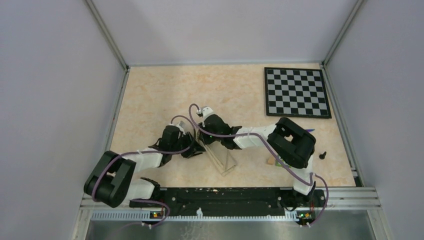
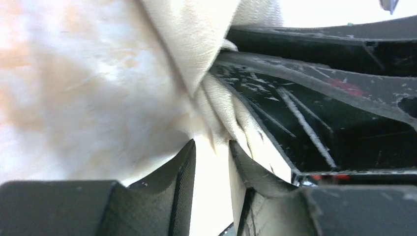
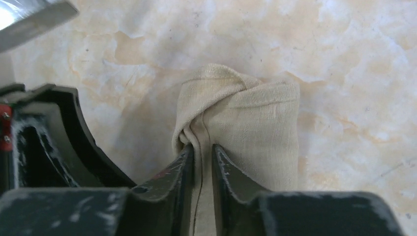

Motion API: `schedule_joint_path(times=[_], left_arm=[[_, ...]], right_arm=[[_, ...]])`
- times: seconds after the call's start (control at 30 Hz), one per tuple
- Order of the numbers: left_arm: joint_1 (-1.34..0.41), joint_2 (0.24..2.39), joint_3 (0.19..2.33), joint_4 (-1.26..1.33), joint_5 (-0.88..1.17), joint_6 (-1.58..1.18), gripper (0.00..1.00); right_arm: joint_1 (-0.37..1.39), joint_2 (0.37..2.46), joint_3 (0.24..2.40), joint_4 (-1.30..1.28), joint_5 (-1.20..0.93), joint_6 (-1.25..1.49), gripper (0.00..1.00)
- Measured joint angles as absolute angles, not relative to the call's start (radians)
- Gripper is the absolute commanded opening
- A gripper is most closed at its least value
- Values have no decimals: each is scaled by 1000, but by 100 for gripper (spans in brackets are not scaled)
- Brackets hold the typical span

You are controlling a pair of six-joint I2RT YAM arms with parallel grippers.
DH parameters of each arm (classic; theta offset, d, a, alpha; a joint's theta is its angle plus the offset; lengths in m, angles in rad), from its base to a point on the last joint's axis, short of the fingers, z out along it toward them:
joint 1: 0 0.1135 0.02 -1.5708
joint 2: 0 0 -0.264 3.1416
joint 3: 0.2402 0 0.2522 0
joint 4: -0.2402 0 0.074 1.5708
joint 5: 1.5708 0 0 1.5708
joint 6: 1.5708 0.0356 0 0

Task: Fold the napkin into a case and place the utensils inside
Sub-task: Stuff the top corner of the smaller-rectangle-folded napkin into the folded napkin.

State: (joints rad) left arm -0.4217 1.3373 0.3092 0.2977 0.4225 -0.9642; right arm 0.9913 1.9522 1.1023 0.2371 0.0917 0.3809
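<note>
Your two arms meet over the middle of the tabletop (image 1: 150, 100), wrists nearly touching, and the napkin (image 1: 222, 159) lies right under them as a narrow folded strip that slants toward the near edge.

In your right wrist view the napkin (image 3: 246, 118) is a layered beige bundle lying flat on the mottled surface. Its far end is twisted into a small knot of creases. Your right gripper (image 3: 201, 157) has its fingers drawn almost together on a raised crease at the bundle's left side, and the wrinkles gather at the fingertips, so it is pinching the cloth.

In your left wrist view the left gripper (image 2: 212, 162) has its fingers parted, with a bright slit between them. A fold of the napkin (image 2: 192, 44) runs down to just ahead of the tips, but nothing is clamped between them. The black body of your other gripper fills the right side of that view, pressed against the same fold.

The chessboard (image 1: 297, 92) sits in the far right corner, well apart from the cloth. A small black knob (image 1: 322, 155) stands near the right elbow.
</note>
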Motion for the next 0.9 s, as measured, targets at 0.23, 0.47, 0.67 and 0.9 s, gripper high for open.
schedule_joint_path(times=[0.23,0.47,0.67,0.9], left_arm=[[-294,1171,315,71,370,-855,37],[-212,1188,432,-20,374,-787,22],[-204,1331,582,8,404,-756,15],[-204,1455,623,44,444,-752,12]], right_arm=[[947,1862,1088,159,-44,398,29],[858,1802,1002,186,-175,467,7],[844,1821,973,215,-258,510,2],[843,1866,989,263,-281,543,7]])
